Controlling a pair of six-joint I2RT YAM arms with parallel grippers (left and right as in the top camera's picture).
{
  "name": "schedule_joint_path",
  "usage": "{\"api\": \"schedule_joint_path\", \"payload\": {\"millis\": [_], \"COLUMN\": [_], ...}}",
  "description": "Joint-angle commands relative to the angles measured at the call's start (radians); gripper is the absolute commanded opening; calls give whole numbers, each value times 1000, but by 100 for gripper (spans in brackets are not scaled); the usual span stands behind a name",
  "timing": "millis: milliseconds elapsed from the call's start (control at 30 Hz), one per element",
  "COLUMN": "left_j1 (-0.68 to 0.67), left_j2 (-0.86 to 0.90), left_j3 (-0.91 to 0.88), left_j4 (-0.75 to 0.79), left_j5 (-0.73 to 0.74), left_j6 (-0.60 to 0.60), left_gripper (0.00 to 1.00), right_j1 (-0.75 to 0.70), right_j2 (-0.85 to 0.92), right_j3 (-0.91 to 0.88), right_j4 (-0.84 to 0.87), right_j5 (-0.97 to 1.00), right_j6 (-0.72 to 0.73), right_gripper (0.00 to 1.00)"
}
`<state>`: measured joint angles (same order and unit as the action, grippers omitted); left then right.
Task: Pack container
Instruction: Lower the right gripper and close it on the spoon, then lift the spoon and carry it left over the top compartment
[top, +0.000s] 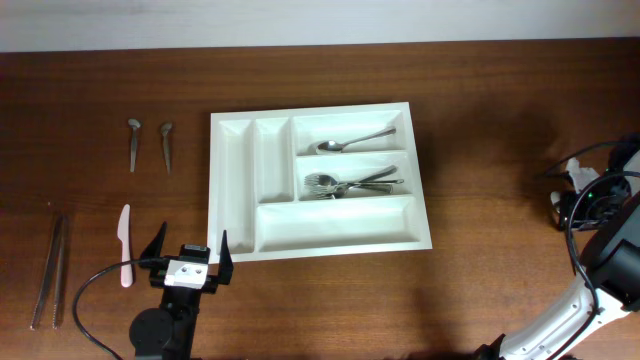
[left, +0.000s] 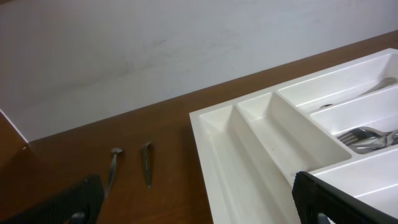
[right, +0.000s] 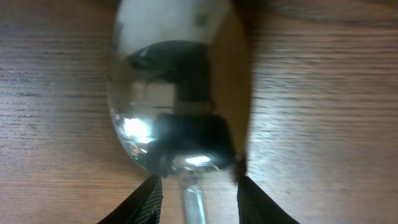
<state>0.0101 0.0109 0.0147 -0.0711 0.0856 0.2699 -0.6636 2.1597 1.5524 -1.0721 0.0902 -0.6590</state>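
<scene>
Right wrist view, blurred: a spoon (right: 174, 106) fills the frame. The right pincer (right: 196, 190) is partly open, its jaws flanking the spoon's neck without visible contact. The left pincer (top: 192, 238) gapes wide and empty near the container (top: 232, 190), which is white, five-compartmented and mid-desk (top: 480, 120), with cutlery (top: 345, 183) in two long compartments.

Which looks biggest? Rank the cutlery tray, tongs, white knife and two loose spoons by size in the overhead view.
1. White cutlery tray
2. Metal tongs
3. White plastic knife
4. The left loose spoon and right loose spoon look alike, so they are unranked.
</scene>
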Motion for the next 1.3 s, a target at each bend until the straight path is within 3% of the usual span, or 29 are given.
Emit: {"api": "schedule_joint_path", "payload": {"millis": [0, 167, 233, 300, 333, 367, 600, 767, 1000, 1267], "left_j1": [6, 6, 6, 6, 6, 6, 6, 6, 6, 6], "left_j2": [-6, -6, -6, -6, -6, -6, -6, -6, -6, -6], "left_j3": [-6, -6, -6, -6, -6, -6, -6, -6, -6, -6], "left_j4": [-3, -3, -3, -3, -3, -3, -3, -3, -3, -3], "left_j5": [-3, -3, -3, -3, -3, -3, -3, -3, -3, -3], "left_j6": [8, 8, 8, 8, 8, 8, 8, 8, 8, 8], "left_gripper": [99, 99, 99, 99, 99, 99, 99, 99, 99, 99], "right_j1": [26, 42, 42, 42, 42, 42, 48, 100, 260, 554], "right_j2": [9, 9, 9, 9, 9, 9, 8, 7, 6, 6], "right_j3": [-28, -50, -56, -57, -56, -56, -41, 68, 413, 769], "right_j4": [8, 27, 31, 33, 33, 33, 40, -3, -74, -76], "right_j5": [12, 13, 12, 12, 12, 12, 12, -12, -123, -215], "right_j6": [-18, -18, -17, -14, -14, -14, 19, 39, 38, -23], "right_gripper": [40, 40, 35, 25, 10, 4, 4, 4, 4, 4]}}
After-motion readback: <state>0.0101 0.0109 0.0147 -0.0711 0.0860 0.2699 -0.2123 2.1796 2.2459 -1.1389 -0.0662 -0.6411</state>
